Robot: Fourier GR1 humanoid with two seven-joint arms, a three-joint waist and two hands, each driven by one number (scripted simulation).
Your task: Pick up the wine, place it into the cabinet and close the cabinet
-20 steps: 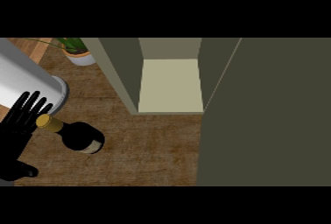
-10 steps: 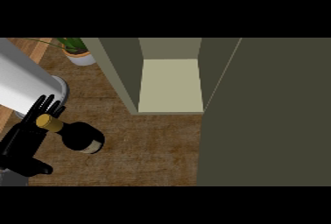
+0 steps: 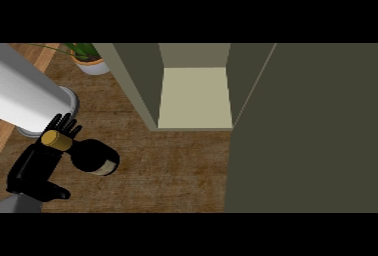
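A dark wine bottle [image 3: 94, 157] with a gold cap [image 3: 55, 140] stands on the wooden counter [image 3: 170, 175] at the lower left, its neck leaning toward the left. My left hand [image 3: 33, 167] is right beside it on its left. The fingers [image 3: 65, 125] are straight and point up behind the cap, and the thumb sticks out low. I cannot tell whether the hand touches the bottle. The olive cabinet [image 3: 140, 85] is open at the top centre, showing a pale bare shelf [image 3: 193, 97]. My right hand does not show.
The cabinet's open door [image 3: 310, 130] fills the right side as a big dark panel. A large white cylinder [image 3: 26, 97] lies at the upper left, just above my hand. A potted plant [image 3: 88, 62] stands at the top left.
My left hand has moved right and slightly up until its fingers sit behind the bottle's cap. The bottle and cabinet have not moved.
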